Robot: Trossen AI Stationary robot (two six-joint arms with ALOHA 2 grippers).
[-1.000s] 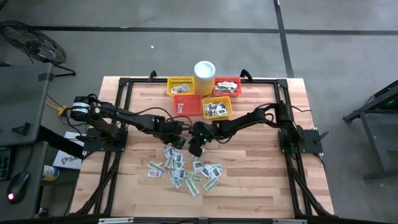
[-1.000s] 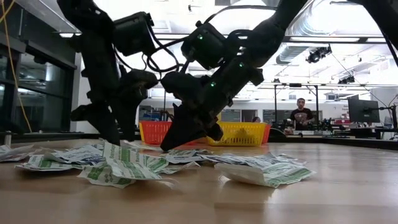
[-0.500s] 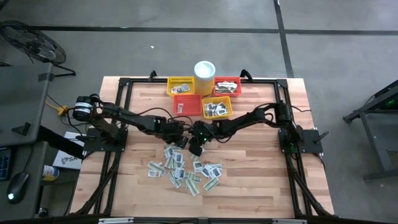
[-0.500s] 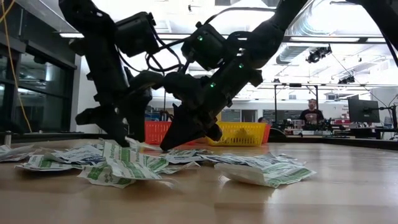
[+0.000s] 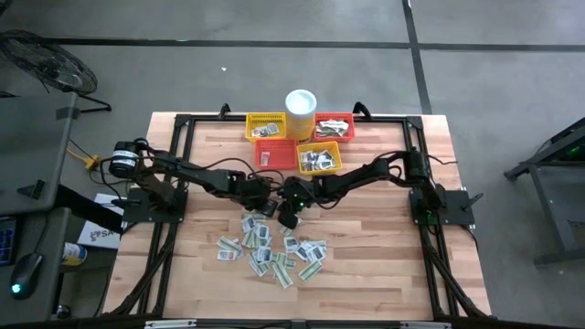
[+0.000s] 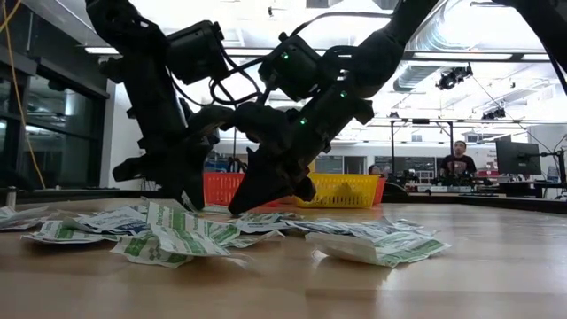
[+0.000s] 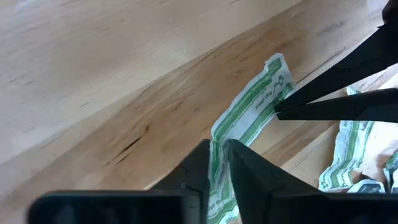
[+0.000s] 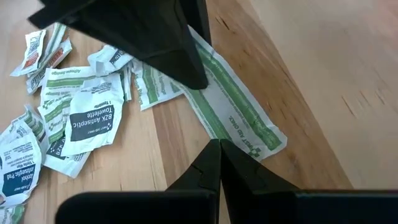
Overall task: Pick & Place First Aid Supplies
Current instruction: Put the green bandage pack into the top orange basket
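Left wrist view shows our left gripper, wide a moment ago, now clenched on a green-striped packet beside the pile; right gripper is shut at the packet's edge.

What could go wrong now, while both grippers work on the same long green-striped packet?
1. The left gripper has closed its jaws on one end of the green-striped packet, while the shut right gripper sits at its other end; if the right tip pins the packet, lifting may tear it or pull it free.
2. Both grippers work very close together, so they could collide.
3. The packet touches the loose sachets, so lifting may drag some along.
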